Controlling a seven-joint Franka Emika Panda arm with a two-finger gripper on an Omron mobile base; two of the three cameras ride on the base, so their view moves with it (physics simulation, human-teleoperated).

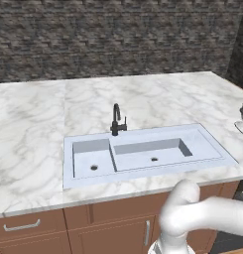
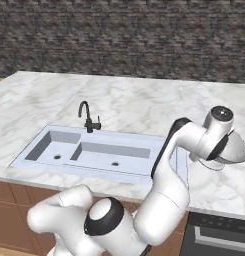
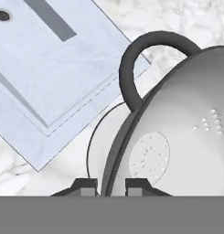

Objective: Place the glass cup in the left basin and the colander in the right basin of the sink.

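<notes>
**Colander gripped by its rim at the counter's right end**

My pincer (image 3: 110, 185) is narrowed onto the colander (image 3: 177, 132), one finger inside the wall and one outside. The bowl is tipped, its perforated hollow facing my hand camera and its dark loop handle (image 3: 150, 50) arching up from the rim. It sits over the marble counter (image 2: 144, 102), just beyond the sink (image 2: 41, 165)'s right edge. My arm reaches right and doubles back at the elbow, wrist over the colander. Both the left basin (image 1: 91, 158) and the right basin (image 1: 152, 151) are bare.

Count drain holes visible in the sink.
2: one in the left basin, one in the right basin of the sink.
</notes>
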